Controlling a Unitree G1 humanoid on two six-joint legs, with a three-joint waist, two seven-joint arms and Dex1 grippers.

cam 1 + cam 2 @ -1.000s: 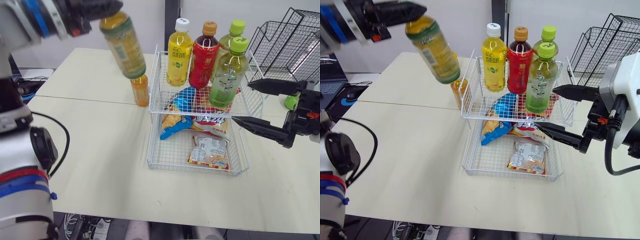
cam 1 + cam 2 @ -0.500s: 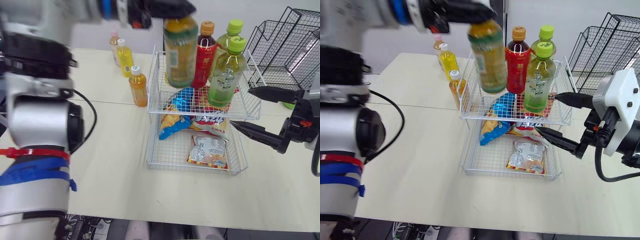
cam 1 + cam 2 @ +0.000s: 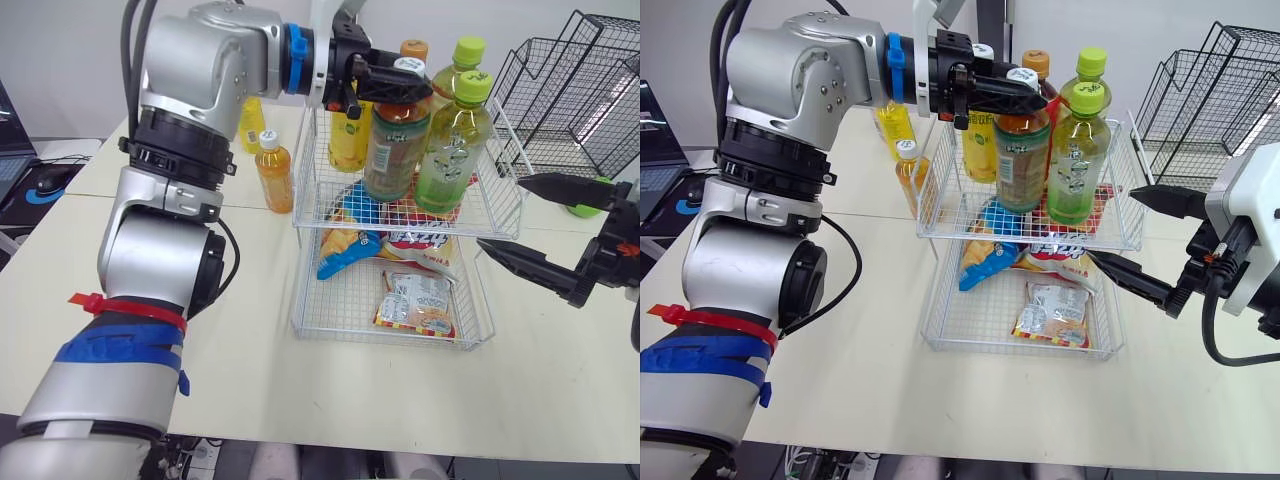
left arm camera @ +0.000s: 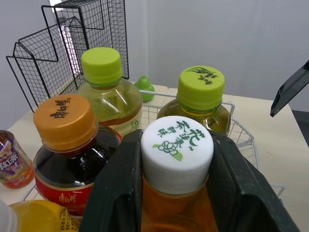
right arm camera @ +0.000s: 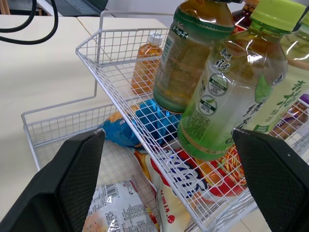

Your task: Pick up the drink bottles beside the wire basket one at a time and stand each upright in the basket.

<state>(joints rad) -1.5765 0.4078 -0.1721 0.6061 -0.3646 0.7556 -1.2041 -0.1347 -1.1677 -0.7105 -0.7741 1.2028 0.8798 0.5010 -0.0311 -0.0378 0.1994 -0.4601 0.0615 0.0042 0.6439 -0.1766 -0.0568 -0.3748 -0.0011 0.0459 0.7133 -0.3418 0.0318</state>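
At the left, a small orange drink bottle with a white cap (image 3: 277, 175) stands on the pale bench (image 3: 400, 390) just beside the white two-tier wire basket (image 3: 305, 300). A taller yellow bottle (image 3: 896, 125) waits behind it, partly hidden by the left arm. Both sit under the arm's path back, so a low retreat could knock them over.

The left gripper (image 3: 400, 82) is clamped on the neck of an amber tea bottle with a green label and white cap (image 3: 393, 150). It holds the bottle inside the basket's upper tier, leaning slightly. Whether the base rests on the mesh I cannot tell. Letting go while it leans, or above the floor, would probably tip it, and the open wire gives a poor footing.

The tier is crowded. A yellow juice bottle (image 3: 347, 145) stands on one side, a red bottle with an orange cap (image 4: 65, 159) is close behind, and a pale green tea bottle with a lime cap (image 3: 455, 150) is just beside it, with a second like it (image 3: 465, 60) further back. One fall could take the neighbours along, and the black fingers (image 4: 116, 193) spreading apart may nudge the caps crowded around them.

Further right, the right gripper (image 3: 498, 210) hangs wide open and empty near the basket's front corner. A drift inward could shove the basket. Black wire racks (image 3: 580, 80) stand well clear behind.
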